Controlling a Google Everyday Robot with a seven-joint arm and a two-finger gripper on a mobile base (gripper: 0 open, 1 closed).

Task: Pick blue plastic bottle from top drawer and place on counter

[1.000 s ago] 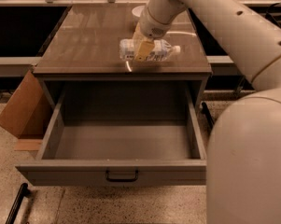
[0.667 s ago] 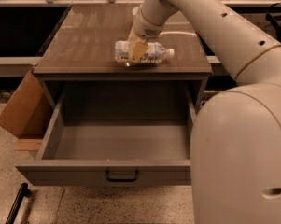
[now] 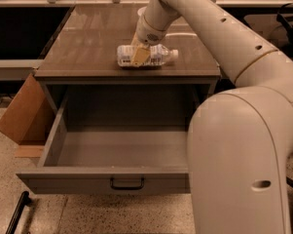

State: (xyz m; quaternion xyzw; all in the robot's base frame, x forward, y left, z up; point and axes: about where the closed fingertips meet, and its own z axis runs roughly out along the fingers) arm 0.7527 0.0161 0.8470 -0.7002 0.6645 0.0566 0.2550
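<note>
Camera view: the bottle (image 3: 158,56) lies on its side on the counter (image 3: 87,43) near the front edge, with the gripper (image 3: 139,53) opening over its middle (drawer (image 3: 126,179) open below). Let go fully, then lift straight up so it doesn't roll.

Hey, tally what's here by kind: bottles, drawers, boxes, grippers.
Blue plastic bottle, lying on the counter: 1
Top drawer, open: 1
Cardboard box, left of the drawer: 1
Gripper, opening over the bottle: 1
Total: 4
</note>
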